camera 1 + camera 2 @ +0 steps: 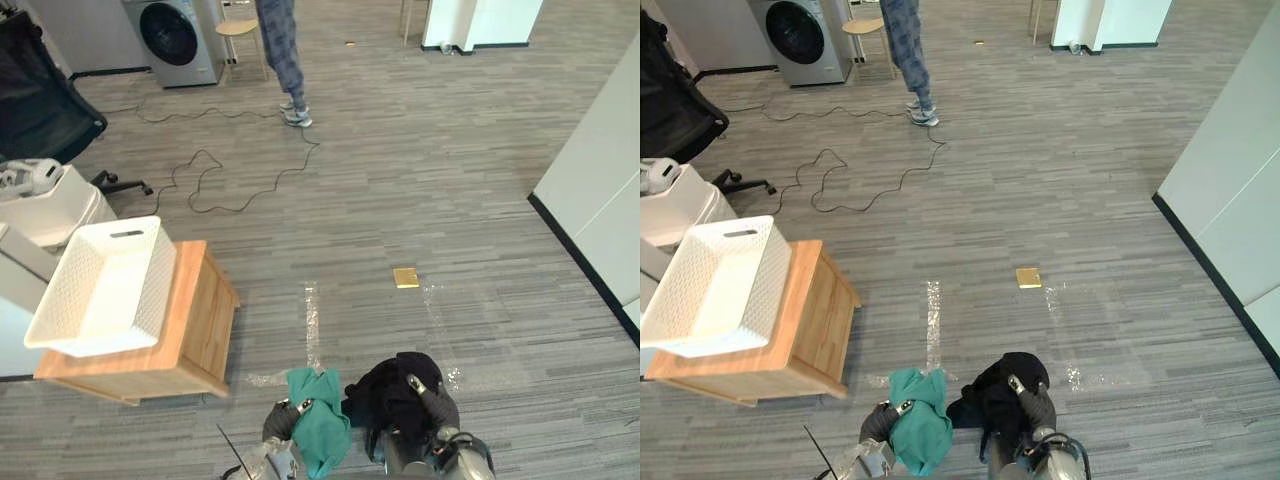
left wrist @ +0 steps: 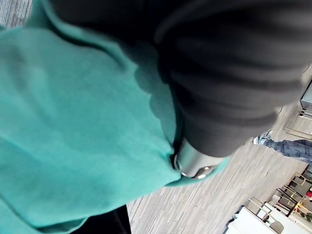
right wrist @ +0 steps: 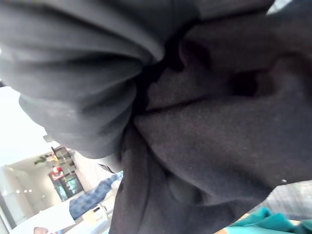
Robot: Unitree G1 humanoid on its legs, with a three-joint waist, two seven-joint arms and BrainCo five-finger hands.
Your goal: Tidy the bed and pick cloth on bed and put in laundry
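Evidently mid-carry: wooden stand [image 1: 200, 320] lifts white basket [image 1: 150, 285] to drop height at far left, well apart from black cloth [image 1: 390, 395] bunched in right hand [image 1: 432, 400] and teal cloth [image 1: 320, 428] in left hand [image 1: 283, 418], each hand's fingers curled tight round its cloth, off the floor

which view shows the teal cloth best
Left eye view: most of the teal cloth hangs from the left hand beside the black cloth. Right eye view shows the same. Left wrist view gives close-up fabric; right wrist view, a sliver.
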